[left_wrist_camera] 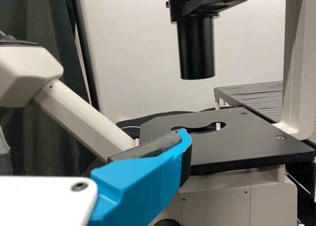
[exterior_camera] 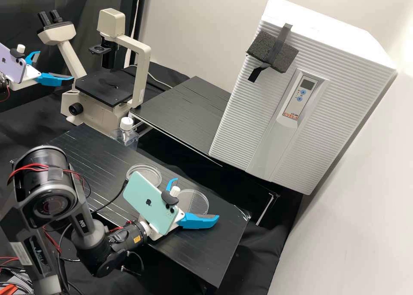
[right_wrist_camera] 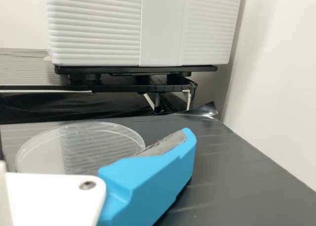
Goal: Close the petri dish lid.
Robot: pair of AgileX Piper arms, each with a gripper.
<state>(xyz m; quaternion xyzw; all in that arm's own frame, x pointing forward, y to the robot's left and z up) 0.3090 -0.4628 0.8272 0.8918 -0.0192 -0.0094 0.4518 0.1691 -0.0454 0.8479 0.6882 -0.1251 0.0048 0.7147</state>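
Black bench top (exterior_camera: 103, 153) under me, long wrinkly strips with glossy streaks, plain pale wall (exterior_camera: 189, 28) behind, and a ribbed white cabinet (exterior_camera: 249, 118) with a spongy dark block (exterior_camera: 286, 56) taped on. So, the dish: I count two clear round pieces on the bench and honestly can't tell which is lid and which is base. In the high view the near piece (exterior_camera: 192, 202) sits just past my right gripper (exterior_camera: 198, 198), between the lines of its spread blue fingers (exterior_camera: 198, 220), and the other piece (exterior_camera: 144, 170) is off on the microscope (exterior_camera: 107, 88) side, partly behind the mint phone (exterior_camera: 146, 202). Both are round, so no long axis to line up with. Right arm is clearly the closer one. That claw looks wide open with nothing in its grip; whether a finger brushes the rim, can't tell. Left gripper (exterior_camera: 56, 64) is open and empty too, up by the microscope, well apart from the dish. My guess is we're at the pick-up step, lid not on yet. The plastic is thin, shiny and low-walled, so I'd square up over it and squeeze gently, since it could skate or tip.
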